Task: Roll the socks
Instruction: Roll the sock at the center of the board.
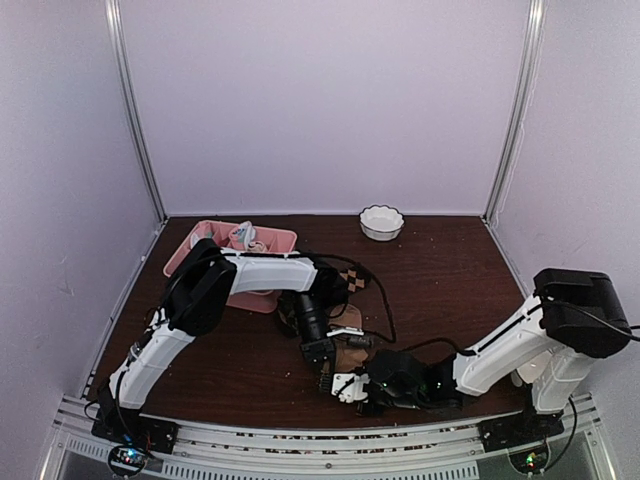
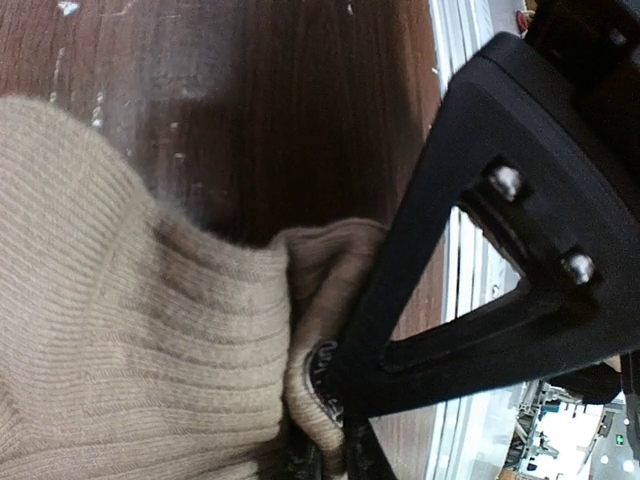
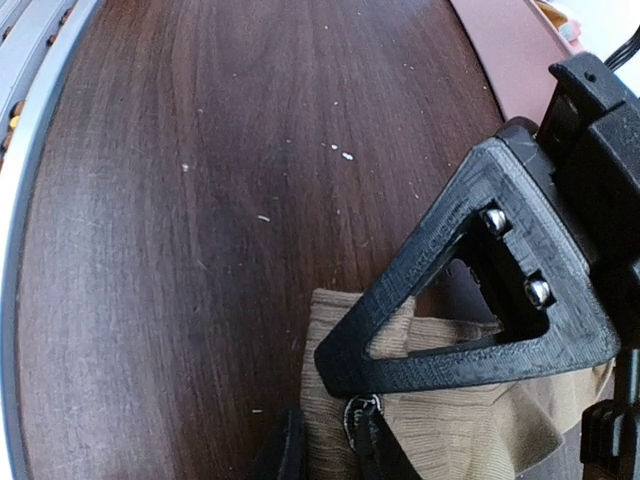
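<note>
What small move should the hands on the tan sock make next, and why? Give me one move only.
Probably fold the pinched edge over onto the sock's body to begin the roll. The left hand and the right hand each appear shut on an edge of the tan sock, which lies unrolled on the table.

Pink tray (image 1: pixel 277 236) at the dark wooden table's (image 1: pixel 440 290) far left, white fluted bowl (image 1: pixel 381 222) by the back edge.
</note>
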